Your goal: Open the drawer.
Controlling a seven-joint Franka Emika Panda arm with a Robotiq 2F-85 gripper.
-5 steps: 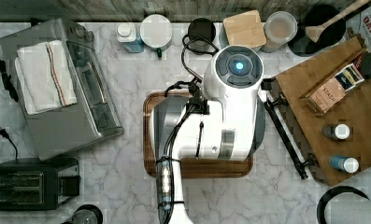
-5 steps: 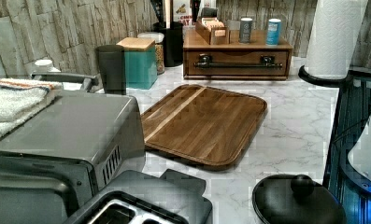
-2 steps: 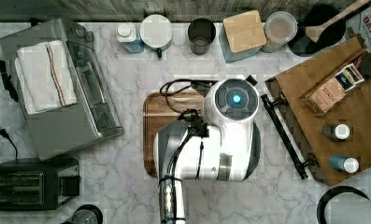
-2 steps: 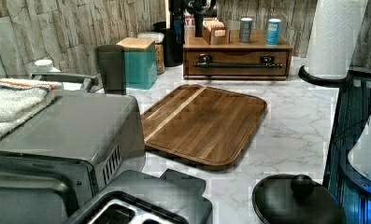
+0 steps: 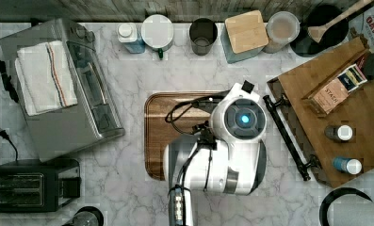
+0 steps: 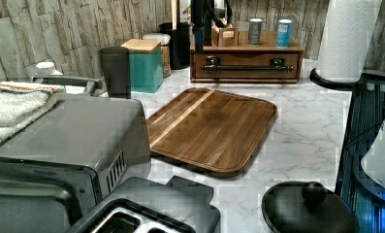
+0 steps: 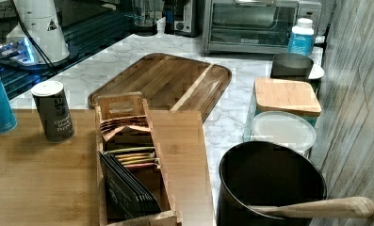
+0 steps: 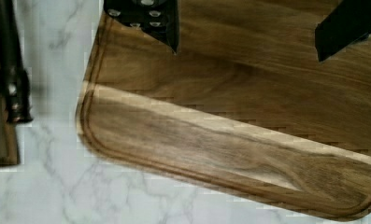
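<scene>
The drawer (image 6: pixel 247 64) is a shallow brown wooden one, shut, at the back of the counter in the left view. A long black bar handle (image 6: pixel 248 68) runs across its front. In the top view the handle (image 5: pixel 288 139) runs diagonally just right of my arm's white head (image 5: pixel 242 118). My gripper (image 8: pixel 247 52) is open and hangs over a corner of the wooden cutting board (image 8: pixel 230 130). Both black fingers (image 8: pixel 150 18) are spread wide with nothing between them. One end of the handle (image 8: pixel 5 60) and its mount lie beside the board, apart from the fingers.
A tea box (image 5: pixel 337 87) and two bottles (image 5: pixel 342 133) stand on the drawer unit's top. Along the wall sit a black cup (image 5: pixel 202 35), a teal box with a wooden lid (image 5: pixel 243 33) and jars. A toaster oven (image 5: pixel 62 94), a toaster (image 5: pixel 29 183) and a paper towel roll (image 6: pixel 347 39) border the counter.
The arm's head has slid downward in the top view, along the drawer's front and over the cutting board. Its black hand has come into the left view above the drawer's left end.
</scene>
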